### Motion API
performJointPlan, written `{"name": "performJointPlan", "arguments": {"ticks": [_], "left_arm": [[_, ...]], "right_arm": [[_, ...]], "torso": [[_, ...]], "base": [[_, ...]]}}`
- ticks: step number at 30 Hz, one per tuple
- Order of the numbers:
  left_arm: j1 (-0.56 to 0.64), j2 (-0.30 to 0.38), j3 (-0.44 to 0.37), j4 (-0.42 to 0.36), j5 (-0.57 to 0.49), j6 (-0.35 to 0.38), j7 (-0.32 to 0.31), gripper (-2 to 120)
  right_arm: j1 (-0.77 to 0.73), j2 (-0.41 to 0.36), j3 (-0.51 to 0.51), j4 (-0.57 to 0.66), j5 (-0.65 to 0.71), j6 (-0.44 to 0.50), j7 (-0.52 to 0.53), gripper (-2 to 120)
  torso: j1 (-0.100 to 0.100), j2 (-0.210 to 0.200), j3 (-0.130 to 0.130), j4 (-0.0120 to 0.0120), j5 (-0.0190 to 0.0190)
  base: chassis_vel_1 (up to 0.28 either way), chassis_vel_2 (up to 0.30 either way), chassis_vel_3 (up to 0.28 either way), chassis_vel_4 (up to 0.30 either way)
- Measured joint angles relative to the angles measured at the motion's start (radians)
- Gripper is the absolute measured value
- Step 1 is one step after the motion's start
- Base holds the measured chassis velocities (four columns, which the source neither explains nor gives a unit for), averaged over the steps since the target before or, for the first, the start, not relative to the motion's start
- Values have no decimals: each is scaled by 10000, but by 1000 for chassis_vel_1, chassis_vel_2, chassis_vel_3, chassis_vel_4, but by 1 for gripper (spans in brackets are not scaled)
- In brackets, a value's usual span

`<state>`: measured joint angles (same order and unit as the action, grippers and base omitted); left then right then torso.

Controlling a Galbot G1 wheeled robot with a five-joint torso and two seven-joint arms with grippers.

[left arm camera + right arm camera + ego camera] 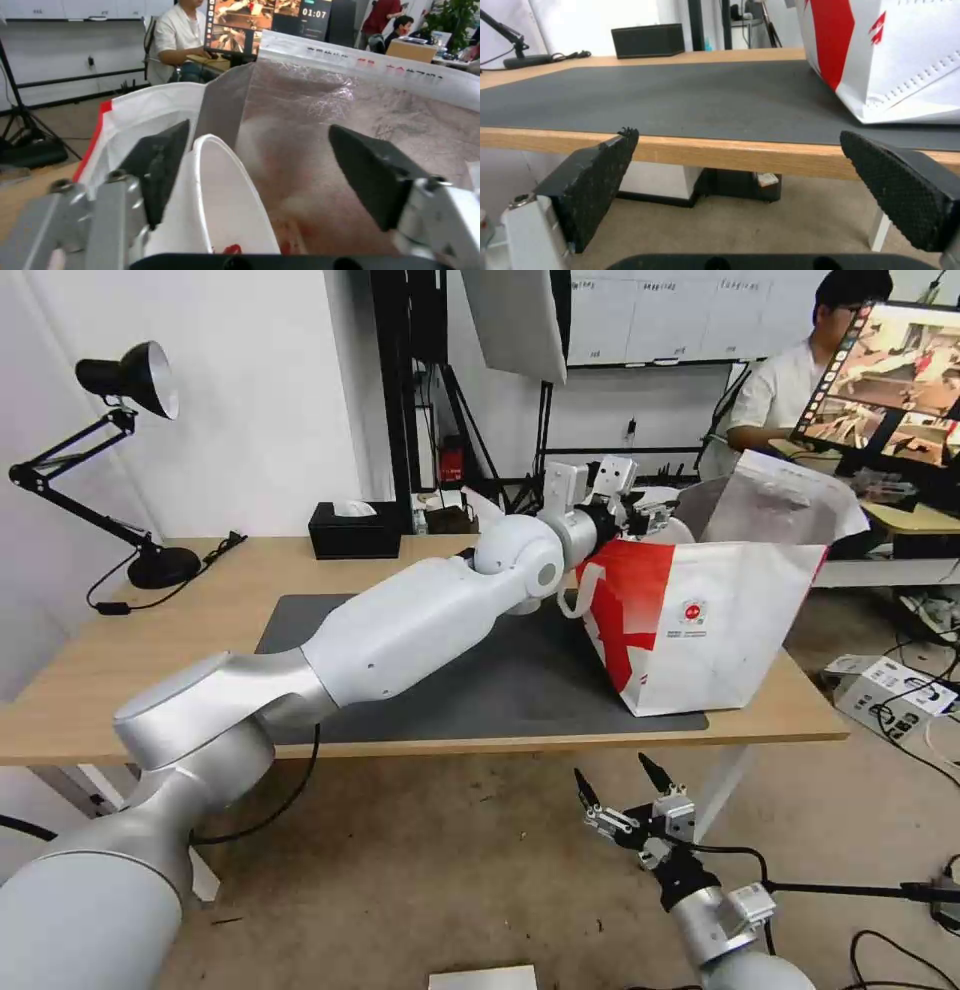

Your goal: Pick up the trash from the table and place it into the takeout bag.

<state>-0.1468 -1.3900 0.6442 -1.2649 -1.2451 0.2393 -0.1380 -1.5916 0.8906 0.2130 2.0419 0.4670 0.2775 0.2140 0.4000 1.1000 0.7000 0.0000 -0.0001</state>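
From the head view, the left arm reaches across the table (pixel 150 620) and its left claw (pixel 640 515) hovers over the open top of the takeout bag (pixel 720 620), which stands on the dark mat (pixel 480 680) near the table's right front corner, while the right claw (pixel 625 790) hangs spread wide below the front edge. In the left wrist view, the left claw (pixel 260 165) is wide apart with the white bowl (pixel 225 202) tilted against one finger (pixel 160 168), inside the foil-lined bag (pixel 350 112); whether it grips the bowl is unclear. In the right wrist view, the right claw (pixel 740 176) is open and empty, level with the table's front edge (pixel 740 153), the bag (pixel 905 56) beyond.
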Motion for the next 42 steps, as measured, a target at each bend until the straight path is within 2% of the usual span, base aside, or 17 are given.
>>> {"name": "performJointPlan", "arguments": {"ticks": [2, 5, 10, 13, 14, 17, 22, 25, 26, 28, 30, 33, 38, 41, 42], "left_arm": [[0, 39, 0, -34, -8, 0, -1, 85], [0, 180, -29, -182, -26, -90, -18, 98], [0, 485, -67, -534, -39, -333, -215, 100], [1, 1098, -120, -1189, -99, -441, -511, 100], [1, 1098, -120, -1189, -99, -441, -511, 100], [24, 1822, -121, -1845, -170, -684, -753, 100], [67, 2468, -10, -2404, -41, -1027, -882, 100], [270, 3412, 17, -3047, 6, -1475, -996, 100], [270, 3412, 17, -3047, 6, -1475, -996, 100], [587, 4065, -48, -3441, 58, -1767, -999, 100], [697, 4254, -87, -3552, 70, -1845, -1002, 100], [1360, 4975, -381, -4004, 135, -2287, -939, 100], [2109, 5597, -815, -4437, 139, -2815, -605, 100], [3012, 6310, -1536, -4931, 96, -3184, 100, 100], [3012, 6310, -1536, -4931, 96, -3184, 100, 100]], "right_arm": [[0, 0, 0, 0, 0, 0, 0, 100], [0, 0, 0, 0, 0, 0, 0, 100], [0, 0, 0, 0, 0, 0, 0, 100], [0, -1, 0, 0, 0, 0, 0, 100], [0, -1, 0, 0, 0, 0, 0, 100], [0, 0, 0, 0, 0, 0, 0, 100], [0, 0, 0, 0, 0, 0, 0, 100], [-1, -1, 0, 0, 0, 0, 0, 100], [-1, -1, 0, 0, 0, 0, 0, 100], [0, 0, 0, 0, 0, 0, 0, 100], [0, 0, 0, 0, 0, 0, 0, 100], [0, 0, 0, 0, 0, 0, 0, 100], [0, 0, 0, 0, 0, 0, 0, 100], [0, 0, 0, 0, 0, 0, 0, 100], [0, 0, 0, 0, 0, 0, 0, 100]], "torso": [[0, 0, 0, 0, 0], [0, 0, 0, 0, 0], [0, 0, 0, -2, 0], [0, -1, 0, -1, 0], [0, -1, 0, -1, 0], [0, 0, 0, 5, -2], [0, 0, 0, -3, -1], [0, 0, 0, 0, -2], [0, 0, 0, 0, -2], [0, 0, 0, 4, -3], [0, 0, 0, 3, -3], [0, 1, 0, 1, -3], [0, 0, 0, -1, -3], [0, 1, -1, 0, -1], [0, 1, -1, 0, -1]], "base": [[0, 0, 0, 0], [0, 0, 0, 0], [0, 0, 0, 0], [0, 0, 0, 0], [0, 0, 0, 0], [0, 0, 0, 0], [0, 0, 0, 0], [0, 0, 0, 0], [0, 0, 0, 0], [0, 0, 0, 0], [0, 0, 0, 0], [0, 0, 0, 0], [0, 0, 0, 0], [0, 0, 0, 0], [0, 0, 0, 0]]}}
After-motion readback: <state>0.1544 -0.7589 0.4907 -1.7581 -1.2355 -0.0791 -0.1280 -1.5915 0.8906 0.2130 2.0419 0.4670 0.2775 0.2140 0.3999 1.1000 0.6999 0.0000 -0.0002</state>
